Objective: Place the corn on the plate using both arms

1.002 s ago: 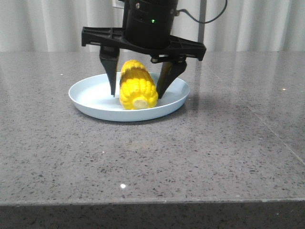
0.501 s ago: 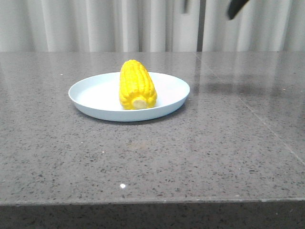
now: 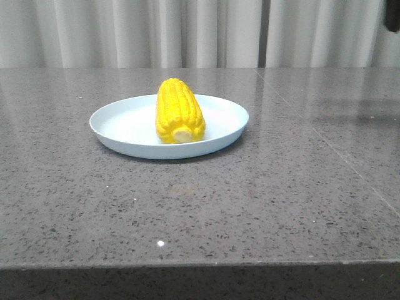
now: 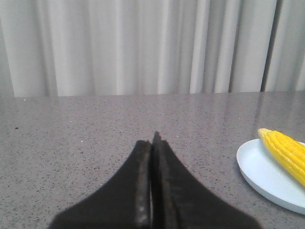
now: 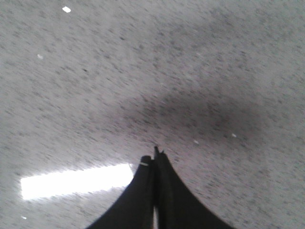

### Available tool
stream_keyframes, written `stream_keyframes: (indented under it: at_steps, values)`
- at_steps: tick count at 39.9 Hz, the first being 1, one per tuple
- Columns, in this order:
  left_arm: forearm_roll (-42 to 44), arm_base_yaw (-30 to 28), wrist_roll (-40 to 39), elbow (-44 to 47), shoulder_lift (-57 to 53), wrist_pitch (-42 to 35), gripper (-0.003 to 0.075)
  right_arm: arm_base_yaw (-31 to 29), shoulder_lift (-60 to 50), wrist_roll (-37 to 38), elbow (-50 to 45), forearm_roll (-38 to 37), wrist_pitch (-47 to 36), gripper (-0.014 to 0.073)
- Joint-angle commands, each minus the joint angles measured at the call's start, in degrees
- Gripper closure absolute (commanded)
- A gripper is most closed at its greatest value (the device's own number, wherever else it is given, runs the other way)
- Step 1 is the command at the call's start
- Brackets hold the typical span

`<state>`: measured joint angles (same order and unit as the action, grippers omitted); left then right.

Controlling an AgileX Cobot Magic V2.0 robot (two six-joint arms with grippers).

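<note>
The yellow corn [image 3: 179, 112] lies on the pale blue plate [image 3: 119, 122], its pale cut end toward the camera. Both also show in the left wrist view, the corn [image 4: 286, 151] on the plate [image 4: 259, 169]. My left gripper [image 4: 152, 140] is shut and empty, high over the table, apart from the plate. My right gripper [image 5: 155, 155] is shut and empty above bare table, with no corn or plate in its view. In the front view only a dark bit of an arm [image 3: 392, 15] shows at the top right edge.
The grey speckled stone table [image 3: 250, 200] has its front edge near the camera. White curtains [image 3: 125, 31] hang behind it. A bright light reflection [image 5: 71, 180] lies on the table in the right wrist view.
A second ago an open gripper straddled the corn on the plate. It lifted off and moved away up and to the right, nearly out of the front view. The corn stays on the plate.
</note>
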<state>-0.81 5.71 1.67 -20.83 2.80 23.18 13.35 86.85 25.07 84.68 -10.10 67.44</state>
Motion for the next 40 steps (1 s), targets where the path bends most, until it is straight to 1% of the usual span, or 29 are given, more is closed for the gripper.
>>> stream_keyframes:
  at_steps: [1,5,11,20,25,35,40]
  values:
    - [-0.2,-0.1,-0.2,-1.6,0.7,-5.1,0.0741,-1.0,-6.3,-4.4,-3.6,-0.4,-3.9,0.0655]
    - [-0.2,-0.1,-0.2,-1.6,0.7,-5.1,0.0741,-0.6,-11.7,-7.1,-11.3,-0.3,-8.8,0.0655]
    - [-0.2,-0.1,-0.2,-1.6,0.7,-5.1,0.0741,-0.5,-21.1,-7.5,-22.5,-0.4,-16.5,0.0655]
    - [-0.2,-0.1,-0.2,-1.6,0.7,-5.1,0.0741,-0.5,-37.8,-7.6,-42.4,-5.4,-31.7,0.0662]
    - [-0.2,-0.1,-0.2,-1.6,0.7,-5.1,0.0741,-0.5,-48.0,-7.6,-51.3,-5.9,-38.0,0.0662]
    - [-0.2,-0.1,-0.2,-1.6,0.7,-5.1,0.0741,-0.5,-67.3,-7.6,-62.7,-5.8,-47.1,0.0662]
    - [-0.2,-0.1,-0.2,-1.6,0.7,-5.1,0.0741,-0.5,-73.3,-7.6,-64.9,-5.8,-52.7,0.0662]
